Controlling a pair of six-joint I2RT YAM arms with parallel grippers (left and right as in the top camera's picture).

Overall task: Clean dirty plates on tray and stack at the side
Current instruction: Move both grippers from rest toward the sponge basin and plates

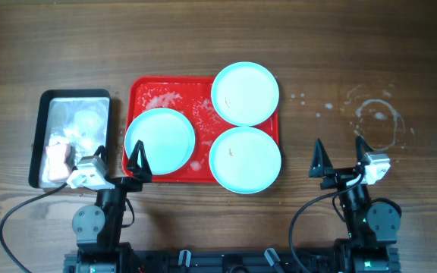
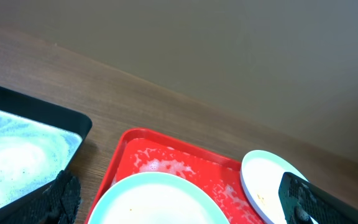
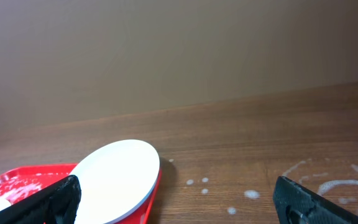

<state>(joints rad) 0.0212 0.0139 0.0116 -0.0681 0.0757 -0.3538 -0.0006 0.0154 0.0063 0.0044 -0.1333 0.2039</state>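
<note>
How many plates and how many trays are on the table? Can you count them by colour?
Blue plates: 3
Red tray: 1
Metal tray: 1
Total: 5

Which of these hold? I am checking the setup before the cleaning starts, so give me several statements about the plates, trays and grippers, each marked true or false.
1. Three plates sit on the red tray. True.
2. The plates are stacked on one another. False: they lie spread out, none stacked.
3. Both grippers are shut. False: the left gripper and right gripper are open and hold nothing.
4. A metal tray lies left of the red tray. True.
5. No foam lies outside the red tray. False: foam marks lie to its right.
</note>
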